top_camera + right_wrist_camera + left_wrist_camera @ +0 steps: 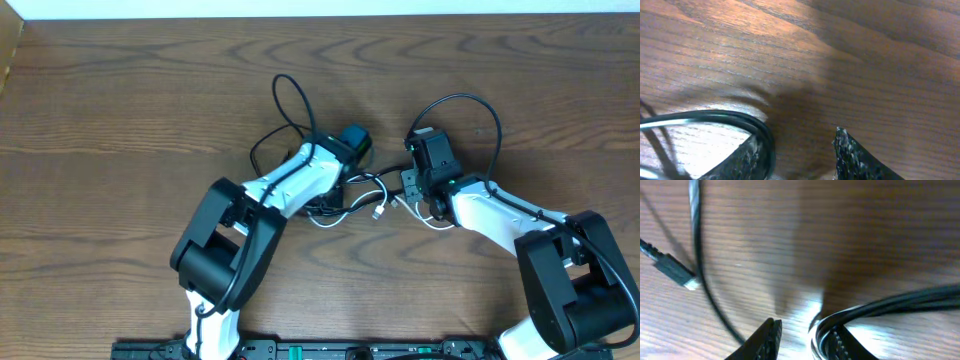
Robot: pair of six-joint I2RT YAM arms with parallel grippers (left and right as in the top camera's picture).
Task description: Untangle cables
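Left gripper (802, 330): jaws partly spread, bare table (840, 240) showing in the gap, nothing pinched. A bundle of black cable (900, 301) strands runs in from one side and bends round the tip of the finger on that side, touching it. A single thin black strand passes the other finger on its outer side, and a black plug (672, 270) with a pale tip lies further out that way, ahead of the jaws. Right gripper (799, 137): also spread, wood visible between the jaws. Black cable curves over the tip of one finger, not clamped. White cable (378, 205) lies loose on the table between the two grippers, and in the overhead view the black cable loops out past the far side of the left gripper.
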